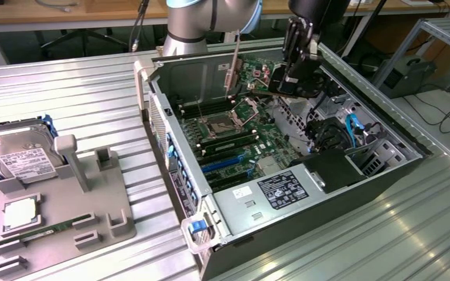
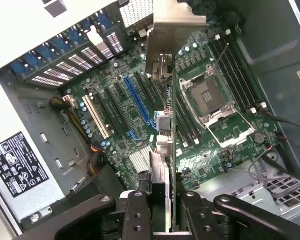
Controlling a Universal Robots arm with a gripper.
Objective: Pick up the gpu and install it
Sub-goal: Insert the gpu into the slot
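Alignment was the whole matter at this moment. The gripper [image 2: 162,200] was closed on the gpu [image 2: 171,100], pinching the thin green card edge-on between its two fingers [image 2: 137,210], so that the card hung straight out ahead of the fingertips with its silver bracket [image 2: 176,25] at the far end. In the exterior view the gripper [image 1: 292,82] hung over the open computer case [image 1: 397,132], above the motherboard [image 1: 245,137], with the card's bracket [image 1: 231,67] standing off to the side of it toward the rear wall of the case.

Below the held card lay the row of expansion slots; the blue slot [image 2: 139,102] ran just beside the card's line, a little off it and not quite parallel. The card did not appear to touch the board yet.

Doing this step well would, by my judgement, call for turning the card until its bottom edge lay parallel with the chosen slot, setting the bracket against the rear openings, and lowering squarely. Tilt would risk jamming the connector. The empty processor socket [image 2: 206,97] sat close on the other side of the card and wanted a clear berth.
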